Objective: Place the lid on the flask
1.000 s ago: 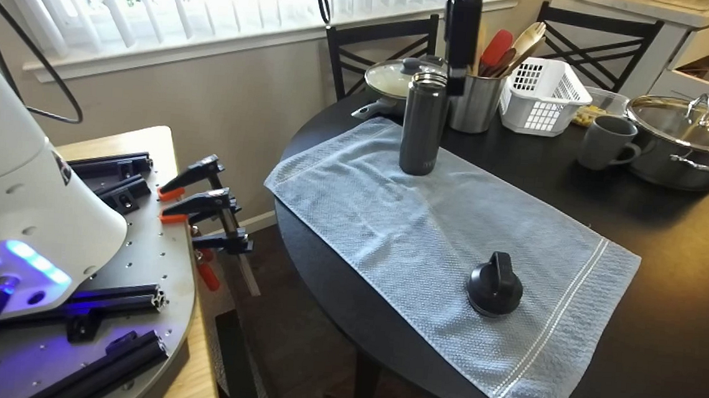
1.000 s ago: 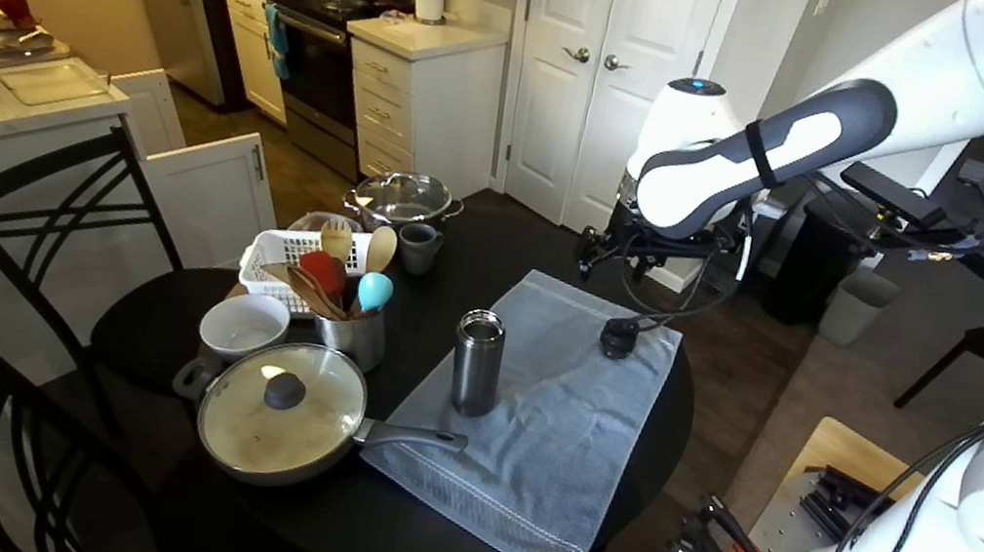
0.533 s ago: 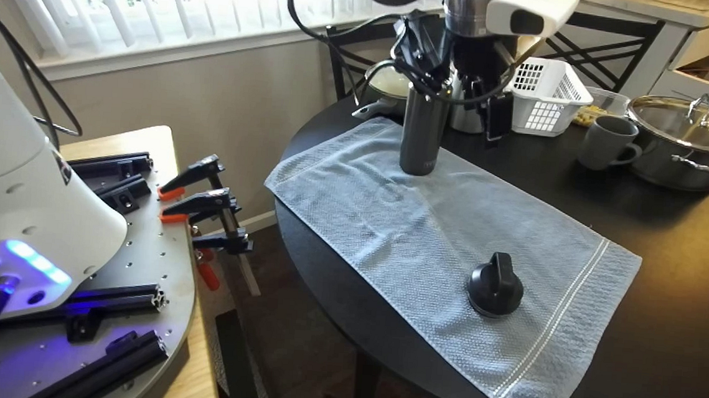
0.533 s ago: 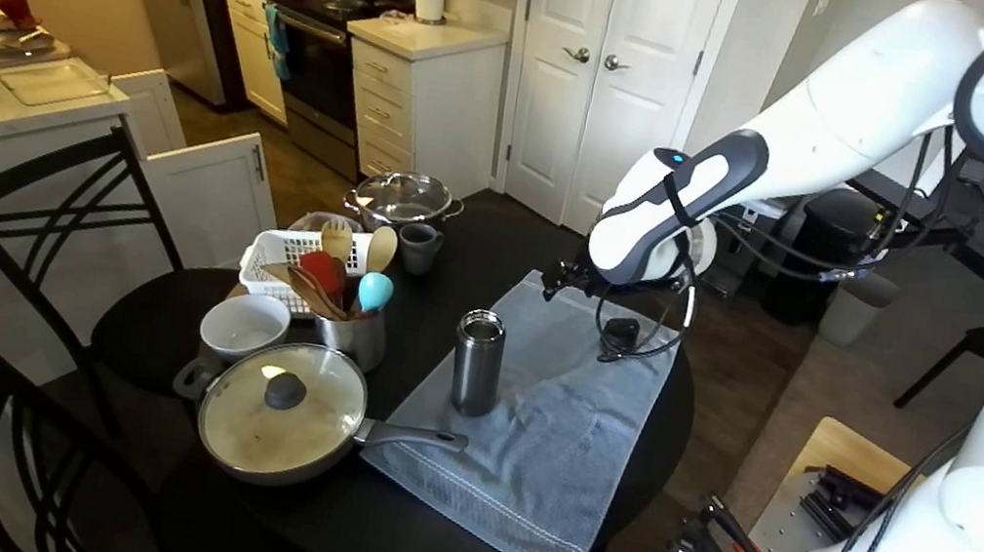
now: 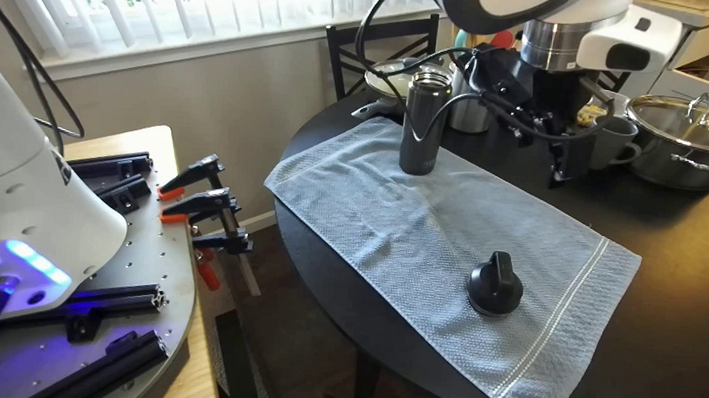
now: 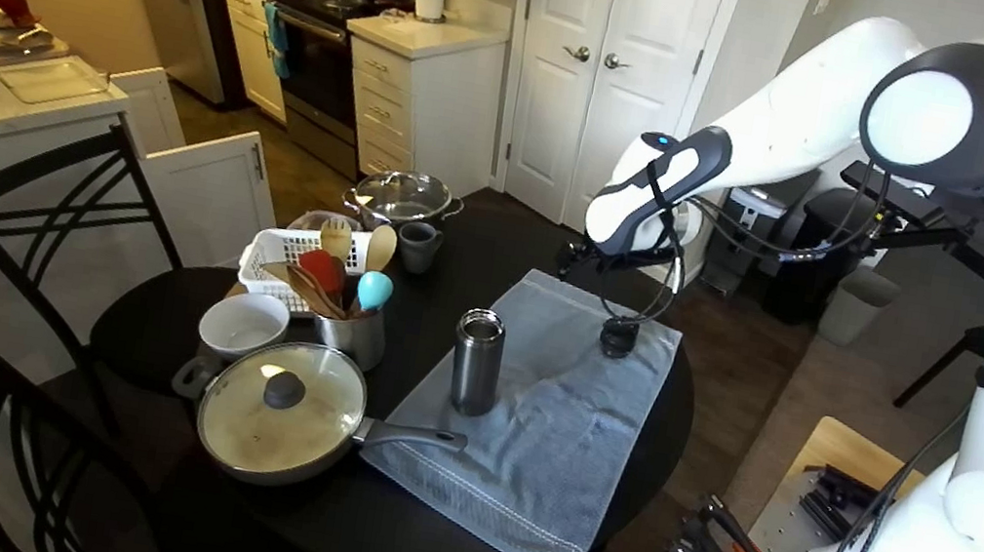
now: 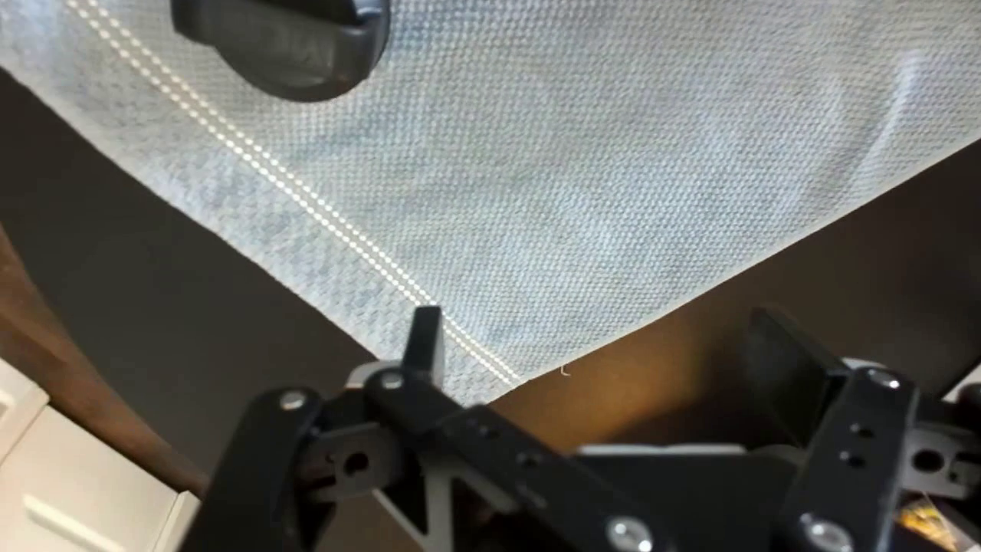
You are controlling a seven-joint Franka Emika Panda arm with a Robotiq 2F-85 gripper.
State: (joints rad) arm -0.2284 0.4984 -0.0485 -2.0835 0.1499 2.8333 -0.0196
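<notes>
You have the gripper [image 7: 598,318] above the table [image 5: 665,308], fingers [image 7: 425,341] spread wide near a corner of the blue-grey towel [image 7: 575,192]. Out past those fingers, and apart from them, the lid [image 7: 287,50] rests on the towel; farther from them, the flask [image 6: 477,372] stands upright on it.

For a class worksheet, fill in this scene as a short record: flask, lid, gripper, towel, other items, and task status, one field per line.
flask: dark grey, upright on the towel, mouth uncovered
lid: black, apart from the flask, resting on the towel, handle up
gripper: open, holding nothing, above the table near a towel corner
towel: grey-blue, spread on the table
other items: steel utensil holder, grey mug
task status: lid not yet on the flask
</notes>
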